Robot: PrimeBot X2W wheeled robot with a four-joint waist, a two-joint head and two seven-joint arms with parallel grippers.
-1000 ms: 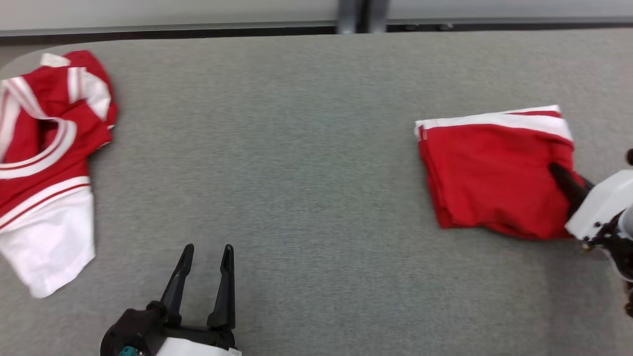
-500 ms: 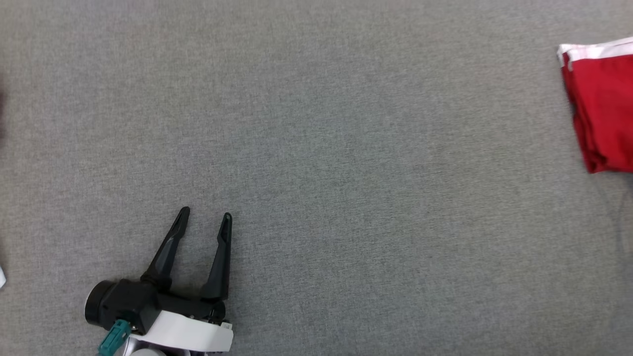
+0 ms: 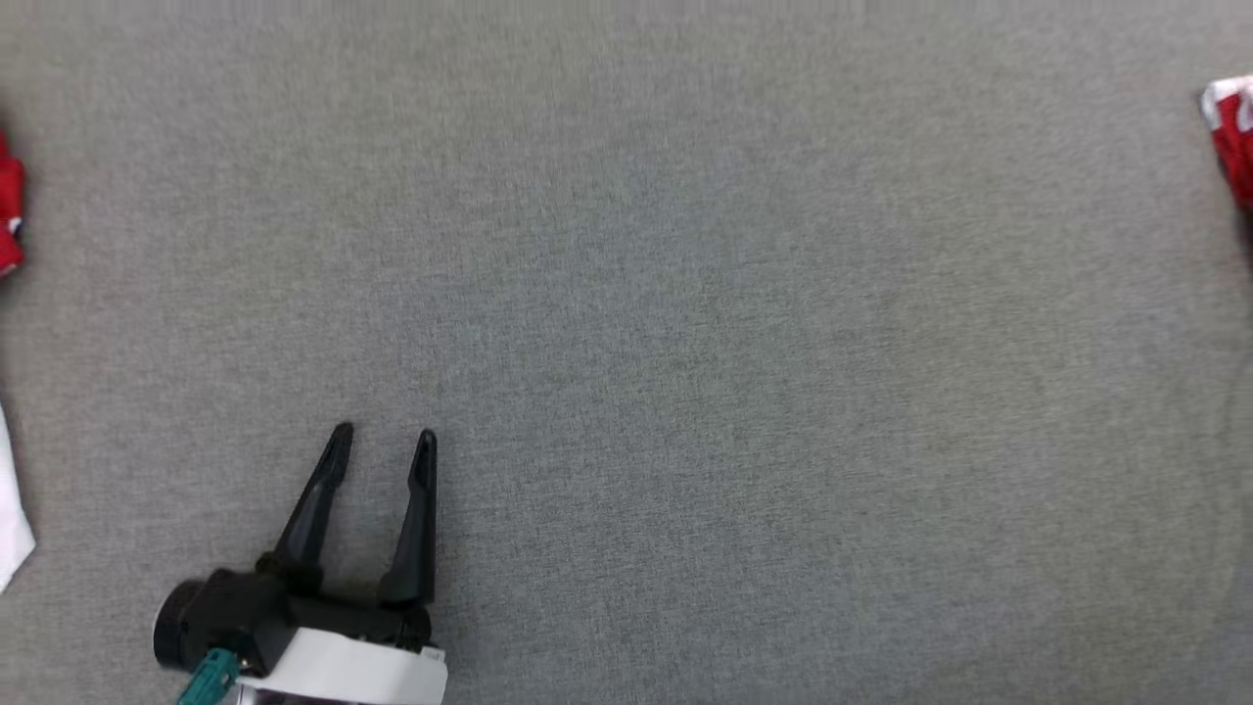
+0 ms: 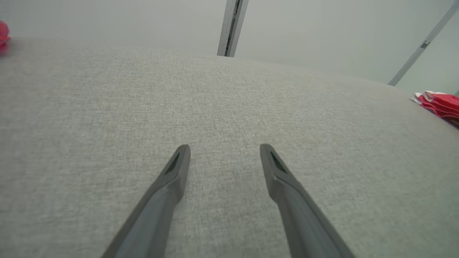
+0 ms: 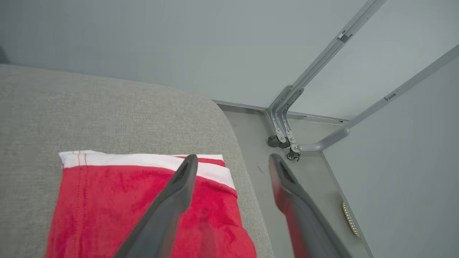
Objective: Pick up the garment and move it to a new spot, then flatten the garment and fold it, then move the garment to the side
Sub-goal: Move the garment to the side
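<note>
The folded red garment (image 5: 107, 193) with a white band lies flat near the right end of the grey table (image 5: 89, 107). My right gripper (image 5: 233, 156) hovers above the garment's right edge, open, with nothing between its fingers. One finger is over the cloth and the other is out past the table's end. A sliver of this garment (image 3: 1235, 147) shows at the head view's right edge, and it (image 4: 439, 104) lies far right in the left wrist view. My left gripper (image 3: 384, 434) stands open and empty over bare table at the lower left, also seen open (image 4: 225, 147).
A second red and white garment (image 3: 8, 211) lies at the table's far left edge and appears as a red spot (image 4: 3, 36) in the left wrist view. Beyond the table's right end are the floor and a grey metal frame (image 5: 287, 125).
The head camera has tilted down, so both garments slid to the picture's edges. My right gripper, shut on the folded garment a second ago, has opened and let go.
</note>
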